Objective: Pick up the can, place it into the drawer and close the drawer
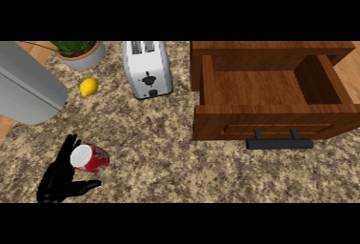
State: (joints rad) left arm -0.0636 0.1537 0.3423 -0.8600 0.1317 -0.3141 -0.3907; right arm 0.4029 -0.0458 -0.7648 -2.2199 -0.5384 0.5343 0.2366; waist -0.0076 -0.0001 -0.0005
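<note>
The left hand (60,176) shows at the lower left of the head view, black, its fingers stretched straight up along the left side of the can (89,158) and its thumb sticking out to the right below it. The fingers are spread and not curled; whether they touch the can cannot be told. The right hand does not show.

The red can, with its pale top turned toward the view, stands upright on the counter (162,162), a speckled tan and brown stone-like top that fills most of the view. Farther up and left, a yellow lemon (88,87) sits just beside a large grey rounded body (28,88) that comes in from the left edge. Above the lemon stands a potted plant (81,53) in a grey pot. Right of it lies a silver toaster (148,69), its slots at the far end.

Well apart, at the right, the wooden drawer (271,88) stands pulled open, with a dark bar handle (280,143) on its front.
</note>
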